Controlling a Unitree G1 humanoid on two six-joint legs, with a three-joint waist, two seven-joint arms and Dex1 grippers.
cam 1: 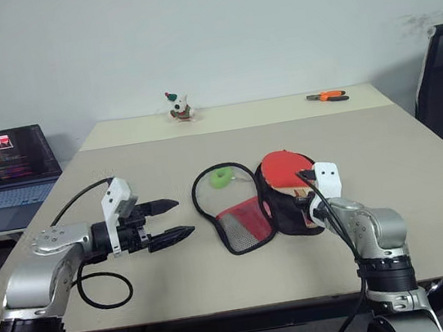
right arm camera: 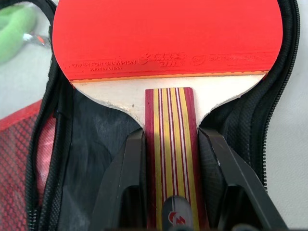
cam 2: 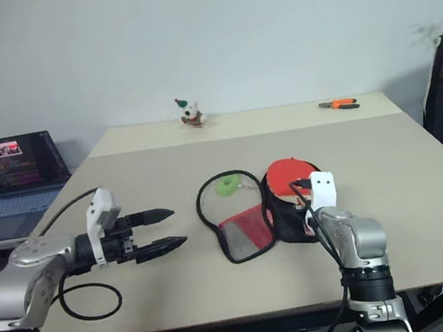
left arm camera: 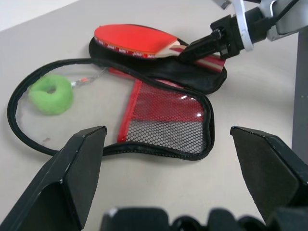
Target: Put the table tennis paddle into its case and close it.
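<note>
Hovering over the tabletop (cam 1: 421, 179), the left pincer (cam 1: 171, 221) is spread wide with nothing in it; next over, the case (cam 1: 249, 212) is laid open flat, and the table tennis paddle (right arm camera: 168, 43) is clamped by its handle in the right pincer (right arm camera: 169, 159), resting on the case's right half.

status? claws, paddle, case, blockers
Left claw open, idle. Right claw shut on paddle handle, blade over open case. Green ring on the lid half.
</note>
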